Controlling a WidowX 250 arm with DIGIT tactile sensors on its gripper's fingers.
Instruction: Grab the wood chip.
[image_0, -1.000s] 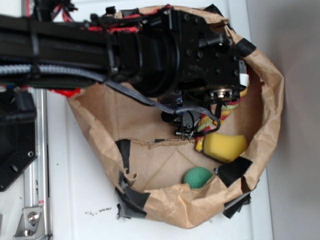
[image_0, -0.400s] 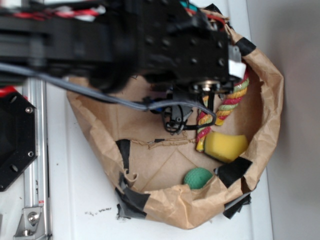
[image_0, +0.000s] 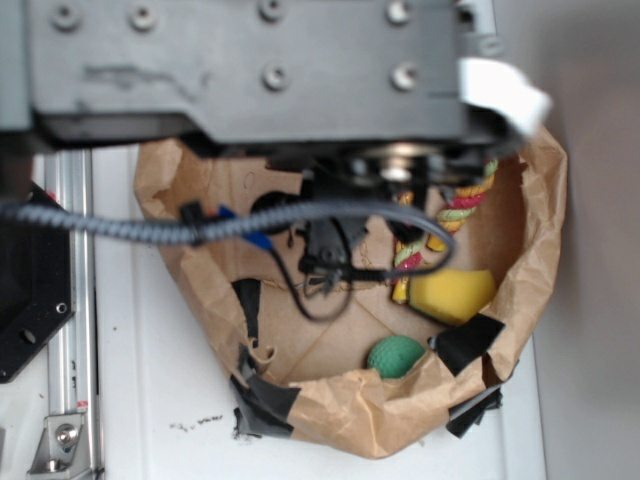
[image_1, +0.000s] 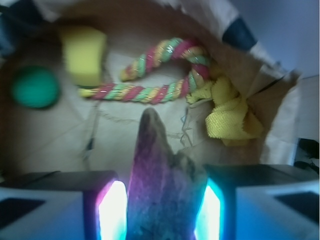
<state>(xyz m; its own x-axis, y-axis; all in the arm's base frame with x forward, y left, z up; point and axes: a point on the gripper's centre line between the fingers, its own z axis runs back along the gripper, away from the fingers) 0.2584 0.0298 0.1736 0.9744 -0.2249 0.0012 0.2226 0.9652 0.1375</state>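
In the wrist view the wood chip (image_1: 157, 175), a dark rough sliver with a pointed tip, stands up between my lit fingers (image_1: 112, 210), and my gripper (image_1: 160, 205) is shut on it. The chip hangs above the brown paper floor of the torn bag (image_1: 60, 140). In the exterior view the large black arm body (image_0: 250, 60) fills the top and hides the chip. Only dark gripper parts and cables (image_0: 325, 255) show below it, over the bag.
Inside the paper bag (image_0: 400, 425) lie a yellow sponge (image_0: 450, 293), a green ball (image_0: 395, 355), a striped rope (image_1: 150, 92) and a yellow cloth (image_1: 232, 117). Black tape patches the bag's rim. A metal rail (image_0: 65, 300) runs along the left.
The arm has risen toward the exterior camera, growing large and blurred and covering the top of the bag. The sponge, ball and rope have stayed put.
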